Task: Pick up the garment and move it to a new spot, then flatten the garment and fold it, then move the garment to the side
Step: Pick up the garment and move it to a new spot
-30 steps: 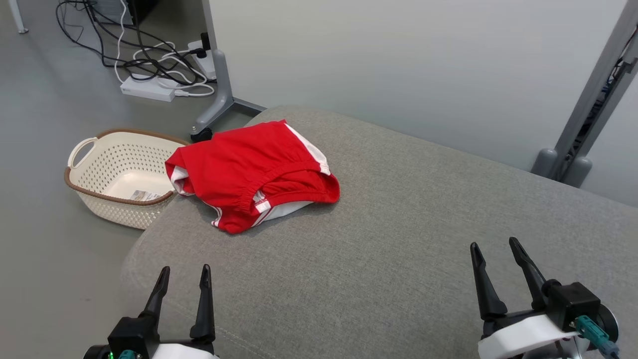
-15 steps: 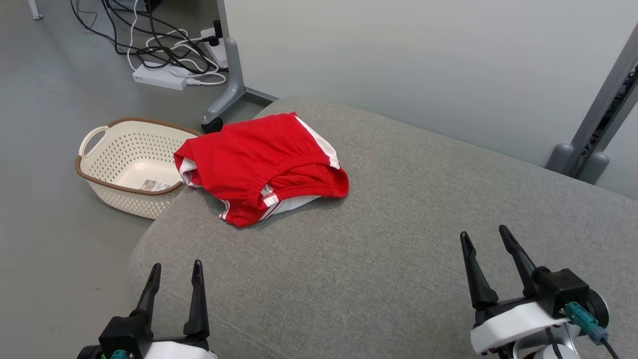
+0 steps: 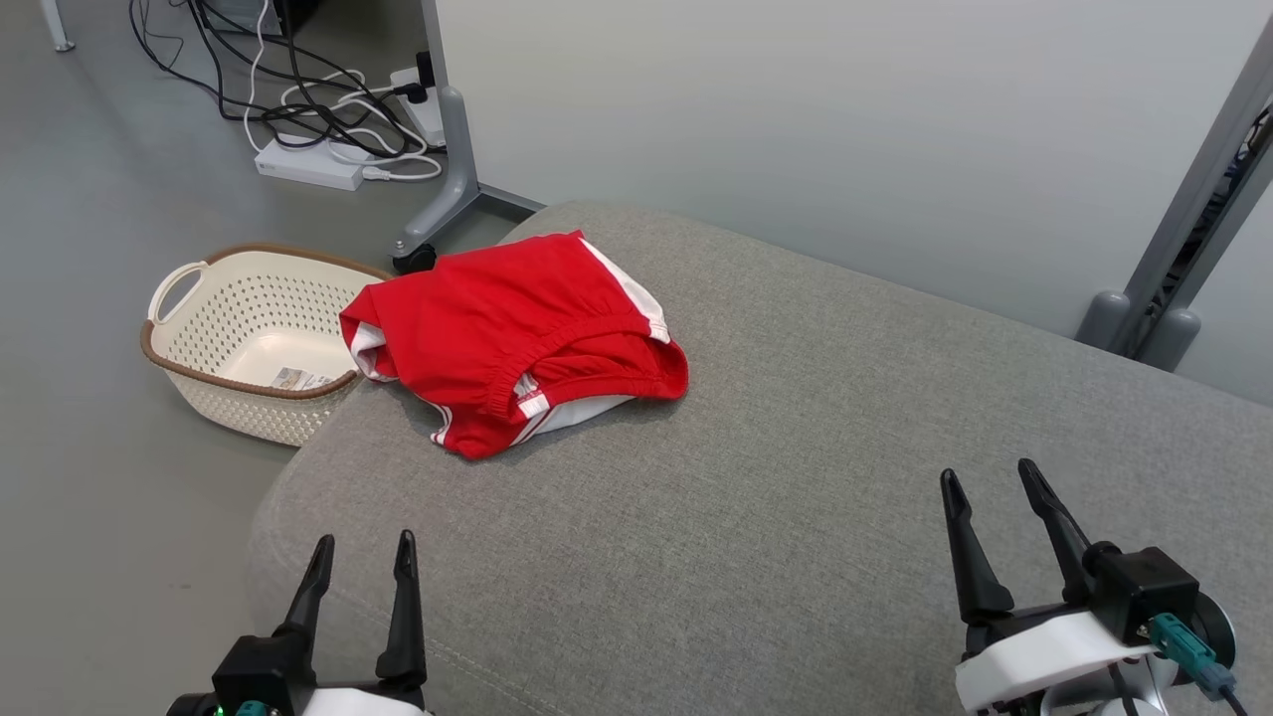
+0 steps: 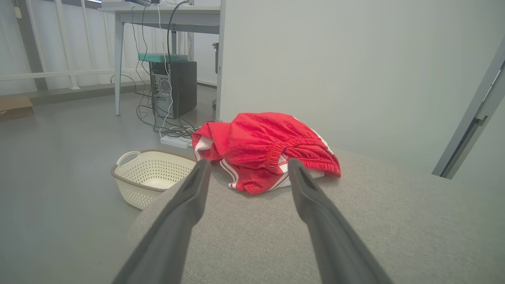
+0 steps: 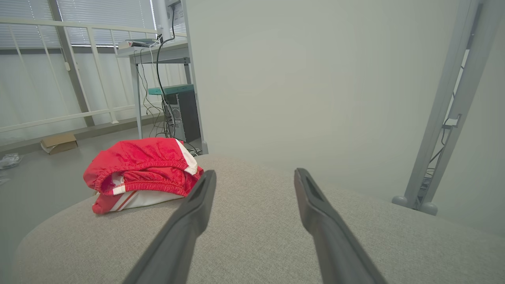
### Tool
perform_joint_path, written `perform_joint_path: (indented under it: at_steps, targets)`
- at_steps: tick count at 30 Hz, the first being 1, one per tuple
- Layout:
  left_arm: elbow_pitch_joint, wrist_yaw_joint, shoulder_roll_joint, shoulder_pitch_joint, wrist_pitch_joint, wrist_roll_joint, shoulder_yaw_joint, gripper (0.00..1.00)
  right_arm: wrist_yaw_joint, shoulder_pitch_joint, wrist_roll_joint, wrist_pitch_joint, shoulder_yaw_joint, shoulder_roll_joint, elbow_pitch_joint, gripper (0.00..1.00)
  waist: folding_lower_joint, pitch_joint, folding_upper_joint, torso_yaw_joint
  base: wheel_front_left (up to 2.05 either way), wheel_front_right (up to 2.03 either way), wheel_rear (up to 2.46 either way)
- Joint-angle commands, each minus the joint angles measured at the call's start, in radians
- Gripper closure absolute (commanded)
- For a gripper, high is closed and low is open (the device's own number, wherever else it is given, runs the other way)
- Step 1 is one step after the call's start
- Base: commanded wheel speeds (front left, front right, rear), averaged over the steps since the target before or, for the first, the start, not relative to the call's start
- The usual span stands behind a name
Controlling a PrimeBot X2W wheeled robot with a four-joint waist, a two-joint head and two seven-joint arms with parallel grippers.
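I am holding both arms low over the near edge of the grey cushion (image 3: 796, 447), because from here neither one is blocking my head view of the work. The left gripper (image 3: 366, 540) is sitting with its two dark fingers spread wide and nothing between them, and the right gripper (image 3: 989, 471) is doing the same on the other side, wide and empty. I am judging that this leaves either arm ready to go in without a separate opening move. The garment (image 3: 512, 343), red shorts with white side stripes, is lying well apart from both grippers near the far left corner of the cushion. It is doubled over loosely, with the elastic waistband gaping toward me and a white layer poking out underneath. Whether that is a rough fold or just a dropped heap I cannot tell. The left wrist view is framing the garment (image 4: 268, 150) almost squarely between that arm's fingers, so I am treating the left arm as the natural one to reach first. The right arm is looking at it from off to one side. A cream basket (image 3: 249, 413) is standing on the floor just beside that corner, so I am minding how close the cloth is lying to the edge.
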Motion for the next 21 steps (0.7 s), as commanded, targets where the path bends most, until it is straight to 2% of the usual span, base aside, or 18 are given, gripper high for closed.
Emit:
perform_joint_path:
  at_steps: [1,7,12,17,21]
  targets:
    - [0.009,-0.007,0.004,-0.004,-0.001,0.010,-0.002,0.00,0.002,0.014,0.002,-0.005,-0.007,-0.008,-0.006,0.00,0.0000,0.001,0.0000,0.001,0.00,0.00,0.00]
    - [0.057,-0.027,0.004,-0.048,-0.001,0.030,-0.009,0.00,0.002,0.021,-0.014,-0.005,-0.025,-0.007,-0.023,0.00,0.0000,0.027,0.0000,-0.007,0.00,0.00,0.00]
    - [0.094,-0.071,0.010,-0.131,-0.001,0.030,0.018,0.00,0.002,-0.009,-0.038,-0.005,-0.025,-0.008,-0.044,0.00,0.0000,0.100,0.0000,-0.046,0.00,0.00,0.00]
    - [0.136,-0.106,0.063,-0.266,0.007,0.011,0.056,0.00,0.002,-0.056,-0.068,-0.005,-0.024,-0.008,-0.063,0.00,0.0000,0.190,0.0000,-0.096,0.00,0.00,0.00]
    - [0.152,-0.131,0.130,-0.380,0.099,-0.012,0.070,0.00,0.002,-0.083,-0.083,-0.005,-0.022,-0.007,-0.076,0.00,0.0000,0.243,0.0000,-0.127,0.00,0.00,0.00]
